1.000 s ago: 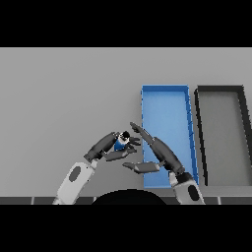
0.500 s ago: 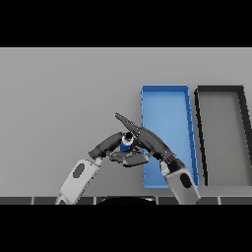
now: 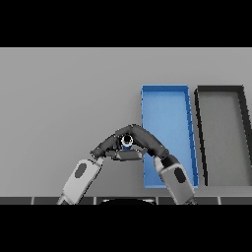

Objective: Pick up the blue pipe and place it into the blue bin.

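Note:
A small blue pipe (image 3: 126, 143) with a pale end shows just left of the blue bin (image 3: 167, 89), enclosed between my two hands. My left hand (image 3: 109, 144) reaches in from the lower left, its fingers curled against the pipe's left side. My right hand (image 3: 149, 141) comes from the lower right, fingers arched over the top of the pipe and thumb lying under it. Together the hands form an arch that hides most of the pipe. Nothing lies in the blue bin, and my right forearm crosses its near edge.
A black bin (image 3: 220, 89) stands right of the blue bin, with nothing in it. Grey table stretches to the left and behind the hands.
My right hand has swung left and its straight fingers have bent down over the pipe. The left hand with the pipe has shifted slightly right toward it.

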